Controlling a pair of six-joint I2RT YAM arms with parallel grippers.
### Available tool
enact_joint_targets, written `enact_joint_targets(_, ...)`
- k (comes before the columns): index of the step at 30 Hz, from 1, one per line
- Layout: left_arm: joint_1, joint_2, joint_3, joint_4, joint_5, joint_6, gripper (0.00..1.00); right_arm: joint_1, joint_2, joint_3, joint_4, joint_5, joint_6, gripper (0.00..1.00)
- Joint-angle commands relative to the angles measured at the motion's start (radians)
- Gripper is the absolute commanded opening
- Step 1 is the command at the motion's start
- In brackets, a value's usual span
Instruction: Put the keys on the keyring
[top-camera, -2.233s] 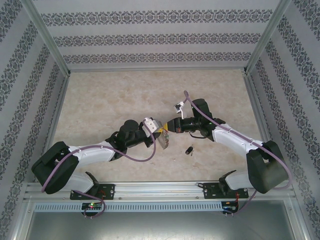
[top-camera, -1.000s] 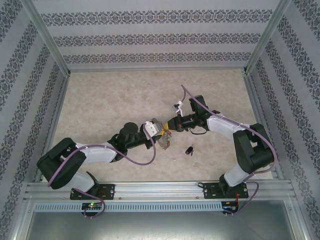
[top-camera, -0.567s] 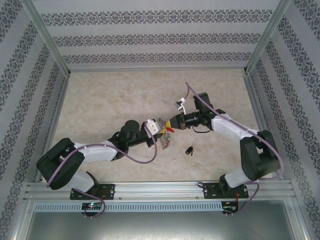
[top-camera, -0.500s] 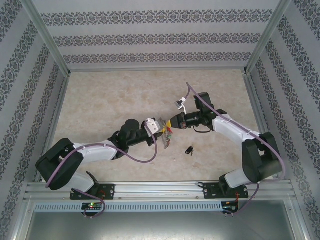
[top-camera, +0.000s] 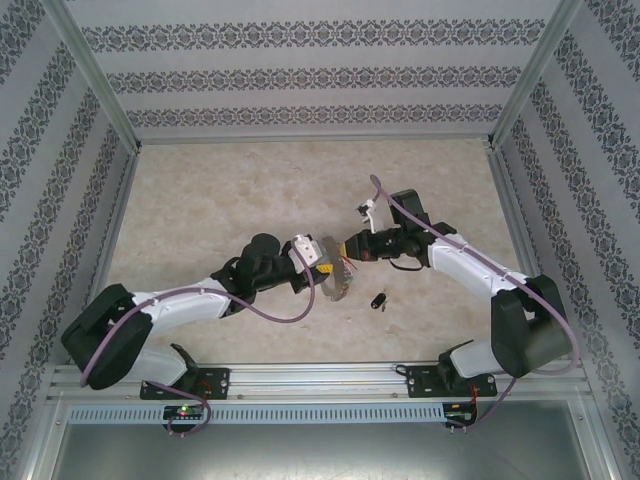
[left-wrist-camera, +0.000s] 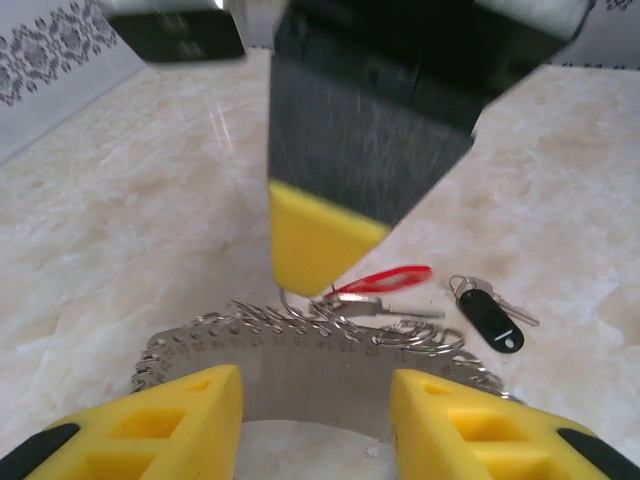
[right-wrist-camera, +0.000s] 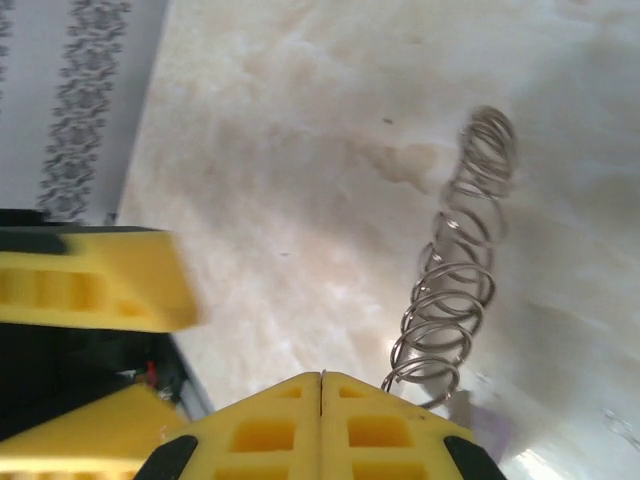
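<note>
Silvery keyring in right hand, wrist view — red key.

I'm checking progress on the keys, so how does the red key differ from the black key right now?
The red key sits right at the keyring held by the right gripper; the black key lies on the table, apart from it. The red key's head shows as a thin edge-on sliver; the black key's head lies flat, an oblong tab. Both are tiny beside the keyring.
</note>
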Motion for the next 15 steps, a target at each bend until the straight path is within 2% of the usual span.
enact_joint_targets(1, 0.003, -0.062, -0.027, -0.033, 0.004, -0.027, 0.45, 0.005, -0.006, -0.038, -0.039, 0.139, 0.031, 0.0)
enact_joint_targets(5, 0.008, -0.093, -0.052, -0.042, -0.04, -0.055, 0.46, 0.005, -0.004, -0.079, -0.047, 0.187, 0.051, 0.0)
enact_joint_targets(8, 0.011, -0.106, -0.064, -0.047, -0.073, -0.099, 0.47, 0.024, 0.004, -0.103, -0.021, 0.162, 0.074, 0.0)
enact_joint_targets(12, 0.017, -0.117, -0.065, -0.063, -0.188, -0.23, 0.5, 0.084, 0.034, -0.106, -0.004, 0.16, 0.105, 0.0)
enact_joint_targets(15, 0.034, -0.124, -0.046, -0.134, -0.268, -0.325, 0.5, 0.124, 0.041, -0.122, 0.042, 0.14, 0.158, 0.0)
